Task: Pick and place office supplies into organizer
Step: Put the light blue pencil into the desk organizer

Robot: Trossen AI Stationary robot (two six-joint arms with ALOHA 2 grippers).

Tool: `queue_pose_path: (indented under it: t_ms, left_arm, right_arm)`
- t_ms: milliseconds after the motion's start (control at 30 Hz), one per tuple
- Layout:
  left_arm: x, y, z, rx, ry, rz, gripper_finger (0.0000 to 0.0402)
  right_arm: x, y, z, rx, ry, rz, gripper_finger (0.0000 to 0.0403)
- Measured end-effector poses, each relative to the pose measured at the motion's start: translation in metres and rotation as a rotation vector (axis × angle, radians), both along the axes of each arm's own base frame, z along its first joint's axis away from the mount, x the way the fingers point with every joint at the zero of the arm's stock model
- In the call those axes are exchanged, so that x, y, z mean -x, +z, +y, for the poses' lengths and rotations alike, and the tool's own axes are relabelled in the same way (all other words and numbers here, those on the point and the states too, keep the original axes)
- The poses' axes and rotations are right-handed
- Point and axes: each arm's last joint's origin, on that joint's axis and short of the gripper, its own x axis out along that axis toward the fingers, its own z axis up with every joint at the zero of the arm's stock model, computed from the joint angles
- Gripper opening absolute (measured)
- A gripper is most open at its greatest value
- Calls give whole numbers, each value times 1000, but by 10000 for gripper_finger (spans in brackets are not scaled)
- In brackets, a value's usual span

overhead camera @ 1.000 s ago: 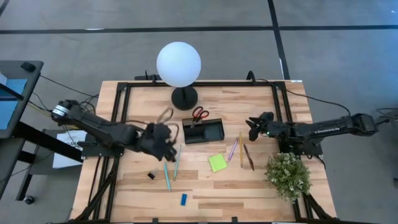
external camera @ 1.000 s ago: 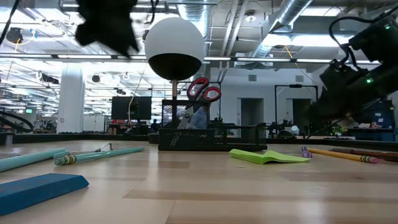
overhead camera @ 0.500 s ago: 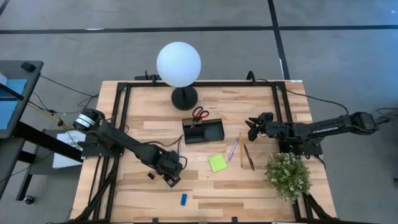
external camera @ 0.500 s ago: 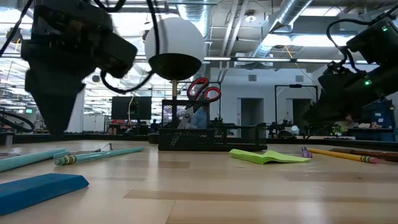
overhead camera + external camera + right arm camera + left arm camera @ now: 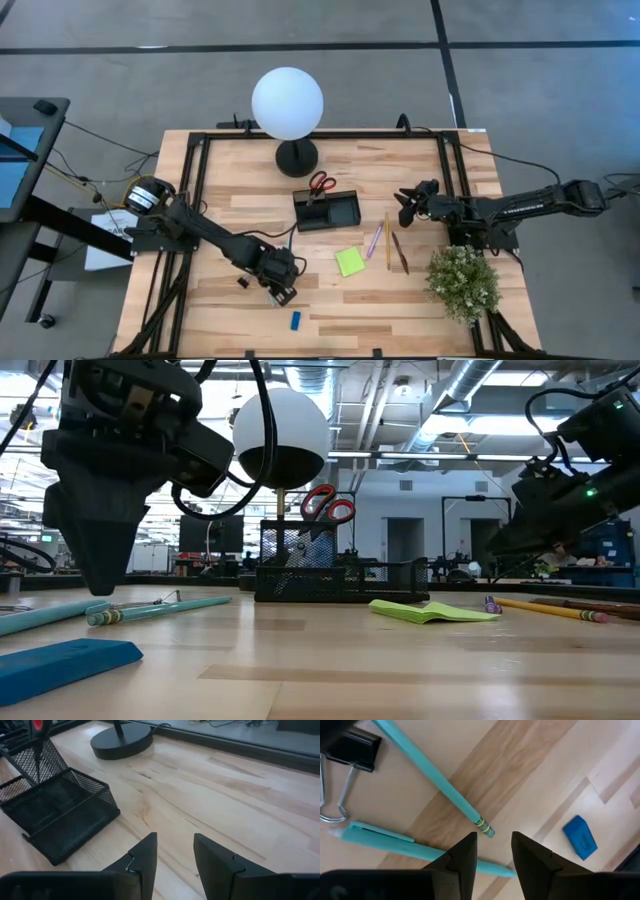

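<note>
My left gripper (image 5: 281,292) (image 5: 492,845) hangs open, fingers pointing down, just over two light-blue pens (image 5: 427,790) (image 5: 160,608) lying flat on the table. One pen's banded end (image 5: 484,827) lies just ahead of the gap between the fingers, and the other pen (image 5: 415,847) runs beneath the fingers. A black clip (image 5: 355,752) and the blue eraser (image 5: 580,837) (image 5: 296,320) lie nearby. The black mesh organizer (image 5: 327,210) (image 5: 60,815) holds the red-handled scissors (image 5: 321,183) upright. My right gripper (image 5: 403,208) (image 5: 172,855) waits open, right of the organizer.
The lime-green sticky pad (image 5: 349,262) and thin pencils (image 5: 388,240) lie between the organizer and the potted plant (image 5: 463,280). The white globe lamp (image 5: 287,103) stands on its round black base (image 5: 121,740) behind the organizer. Bare wood lies along the near edge.
My left gripper has moved toward the near edge, from beside the organizer's left end to over the light-blue pens. It has come down until its fingertips are close above the table. The pens, eraser and clip have stayed where they were.
</note>
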Motion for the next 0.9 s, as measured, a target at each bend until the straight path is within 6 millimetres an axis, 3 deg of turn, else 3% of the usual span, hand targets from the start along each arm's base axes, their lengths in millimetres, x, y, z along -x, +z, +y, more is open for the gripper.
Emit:
queue_pose_path:
  t_ms: [400,700,900]
  left_arm:
    - [1,-1,-3,-12,65,6,166]
    - [-4,-27,-12,-18,126,63,169]
    - [0,-29,-11,-33,190,130,169]
  right_arm:
    - [0,0,0,-3,6,0,122]
    - [0,-1,0,-3,7,10,122]
    - [-1,-3,0,-15,1,18,122]
